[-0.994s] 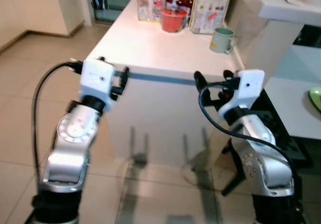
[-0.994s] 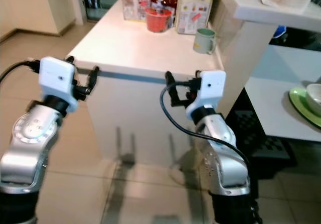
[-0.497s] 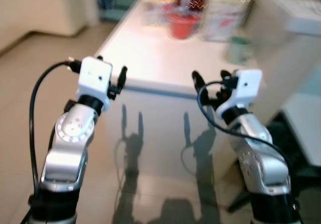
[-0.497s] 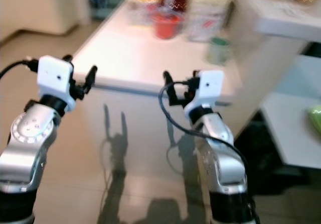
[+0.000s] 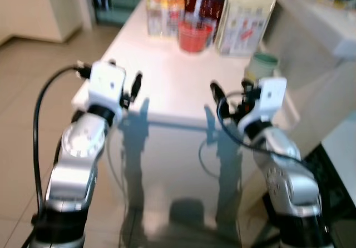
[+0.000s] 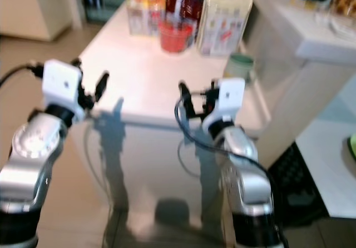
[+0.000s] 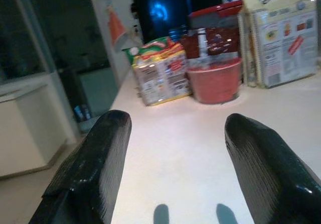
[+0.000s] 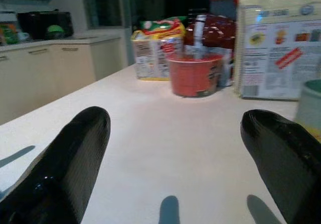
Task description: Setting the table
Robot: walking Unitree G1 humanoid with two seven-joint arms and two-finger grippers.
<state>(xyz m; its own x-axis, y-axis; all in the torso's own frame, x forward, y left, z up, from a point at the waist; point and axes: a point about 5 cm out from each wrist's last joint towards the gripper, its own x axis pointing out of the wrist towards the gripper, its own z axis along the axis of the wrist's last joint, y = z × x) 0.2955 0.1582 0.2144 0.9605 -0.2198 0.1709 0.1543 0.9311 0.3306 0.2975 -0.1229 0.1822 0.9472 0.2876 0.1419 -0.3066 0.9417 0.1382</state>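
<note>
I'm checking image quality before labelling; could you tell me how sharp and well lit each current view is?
Both eye views are softly blurred, with arm shadows on the white table; the left wrist view is dim, yet the red bowl reads clearly; the right wrist view is brighter, its black fingers blurred up close.

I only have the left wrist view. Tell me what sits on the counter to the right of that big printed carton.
Observer: A pale green mug stands there, near the counter's right edge.
Operator: Give me the right pincer's position.
Observer: The right pincer is raised over the near edge of the white counter, fingers open and holding nothing.
Operator: Now say what lies beyond the counter on the right.
Observer: A higher white ledge runs beside the mug, with blurred items on top.
</note>
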